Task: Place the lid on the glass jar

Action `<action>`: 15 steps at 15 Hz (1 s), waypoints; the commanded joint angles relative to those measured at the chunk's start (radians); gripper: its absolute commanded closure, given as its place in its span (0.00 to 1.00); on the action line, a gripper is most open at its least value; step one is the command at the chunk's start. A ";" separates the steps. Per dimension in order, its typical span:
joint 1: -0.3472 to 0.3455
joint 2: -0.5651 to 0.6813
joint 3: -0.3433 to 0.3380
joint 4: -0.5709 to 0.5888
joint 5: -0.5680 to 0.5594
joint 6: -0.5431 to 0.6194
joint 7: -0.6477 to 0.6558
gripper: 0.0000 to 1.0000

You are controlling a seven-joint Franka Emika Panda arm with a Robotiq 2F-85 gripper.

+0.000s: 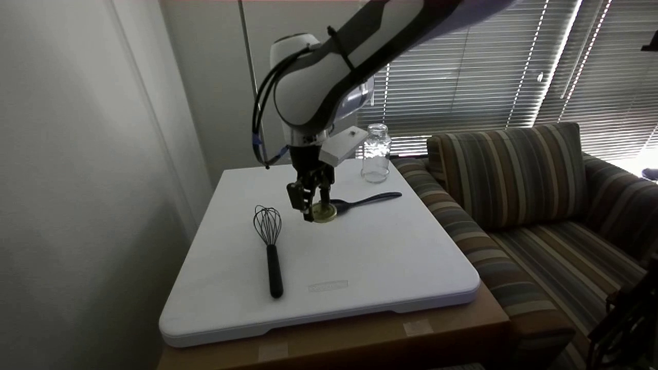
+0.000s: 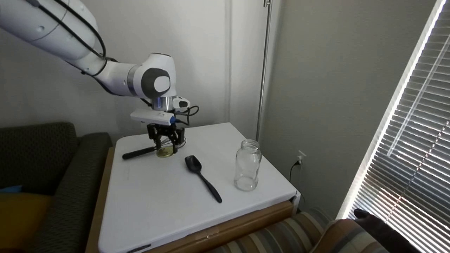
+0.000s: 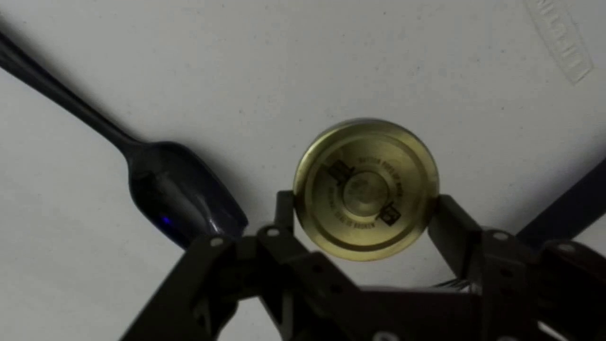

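Observation:
The lid [image 3: 367, 189], a flat gold metal disc, lies between my fingertips in the wrist view, with a fingertip touching each side of its rim. My gripper [image 3: 363, 201] is shut on it. The lid also shows in both exterior views [image 1: 325, 212] [image 2: 165, 151], below the gripper [image 1: 316, 208] [image 2: 167, 147]. It is above the white table, not touching it. The clear glass jar [image 2: 248, 165] stands upright and uncovered near the table's edge, apart from the gripper. It also shows in an exterior view [image 1: 376, 156]. The jar is out of the wrist view.
A black spoon [image 2: 207, 181] lies on the white table [image 2: 151, 211] between the lid and the jar; its bowl [image 3: 180, 189] is beside a finger. A black-handled whisk [image 1: 274, 267] lies on the lid's other side. A striped sofa [image 1: 462, 231] adjoins the table.

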 commanded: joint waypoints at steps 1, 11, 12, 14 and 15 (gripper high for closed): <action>-0.004 -0.070 -0.012 0.000 -0.015 -0.089 -0.030 0.53; -0.097 -0.131 -0.052 0.165 -0.004 -0.314 -0.070 0.53; -0.111 -0.131 -0.055 0.180 -0.002 -0.326 -0.075 0.53; -0.132 -0.134 -0.055 0.199 0.001 -0.330 -0.084 0.53; -0.137 -0.140 -0.054 0.200 0.000 -0.326 -0.089 0.53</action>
